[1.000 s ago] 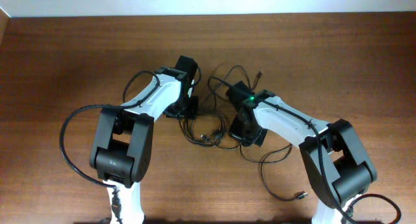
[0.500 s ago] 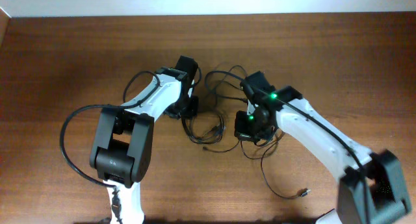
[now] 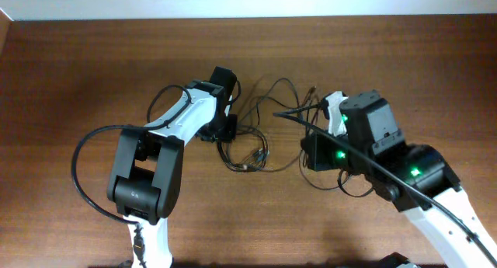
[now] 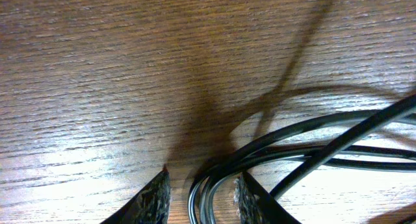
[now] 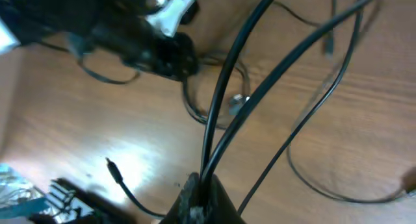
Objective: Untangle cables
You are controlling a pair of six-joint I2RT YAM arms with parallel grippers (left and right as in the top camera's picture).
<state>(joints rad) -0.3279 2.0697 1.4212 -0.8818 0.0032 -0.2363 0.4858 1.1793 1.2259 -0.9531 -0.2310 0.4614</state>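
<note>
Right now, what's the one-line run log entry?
left gripper: open, astride cables on table | right gripper: shut on cables, lifted | task: cables not yet untangled

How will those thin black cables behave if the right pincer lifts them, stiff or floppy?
Probably floppy: the cables lie in loose curved loops on the table. Likely light, since thin strands bend gently out of the shut right pincer. They may drag the tangle along, because loops also pass through the open left pincer.
</note>
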